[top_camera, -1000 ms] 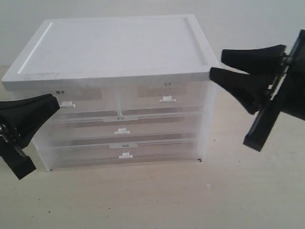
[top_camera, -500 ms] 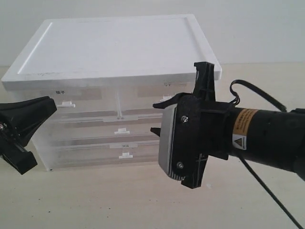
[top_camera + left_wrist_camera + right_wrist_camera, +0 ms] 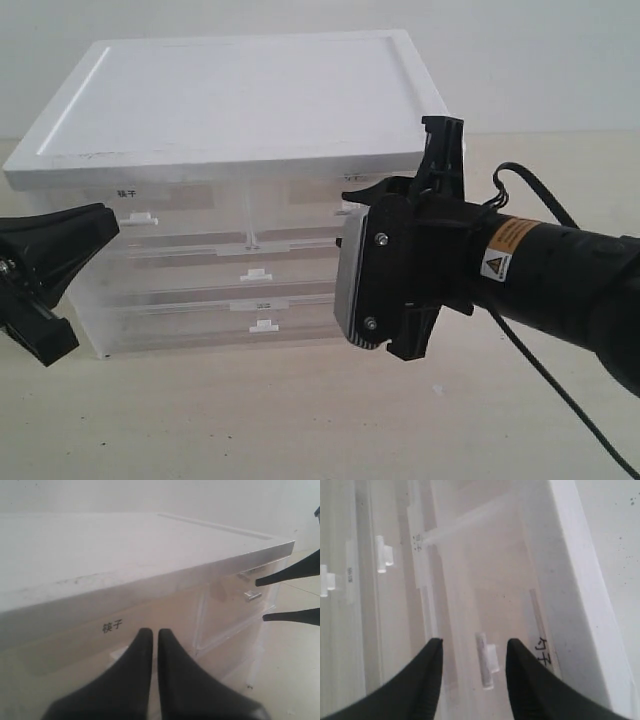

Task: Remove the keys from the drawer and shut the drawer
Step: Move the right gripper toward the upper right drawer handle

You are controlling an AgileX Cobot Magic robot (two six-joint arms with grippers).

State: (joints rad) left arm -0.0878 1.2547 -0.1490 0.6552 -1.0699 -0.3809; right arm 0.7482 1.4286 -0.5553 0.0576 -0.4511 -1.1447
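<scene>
- Drawer cabinet (image 3: 240, 100): white top and translucent fronts, with every front flush.
- Right gripper (image 3: 475, 642): the nearer one, with its fingers spread apart and holding nothing. It faces the upper right-hand front. In the exterior view its body covers about the right half of that front.
- The drawer (image 3: 490, 605): upper row, right half, shut. It lies straight ahead of the right gripper.
- Left gripper (image 3: 154, 631): fingers pressed together and empty, in front of the neighbouring upper left front, well apart from the task drawer.
- Tab handle (image 3: 489, 664): it lies between the lines of the two spread fingers, ahead of their tips. Its long axis runs level, while the left wrist view shows the fingers one above the other. No contact is visible.
- The keys: not visible. They are judged to be inside the shut drawer, since the cloudy front shows nothing.
- Dark writing (image 3: 543, 650) by the tab: it appears to say 勺子 (spoon).
</scene>
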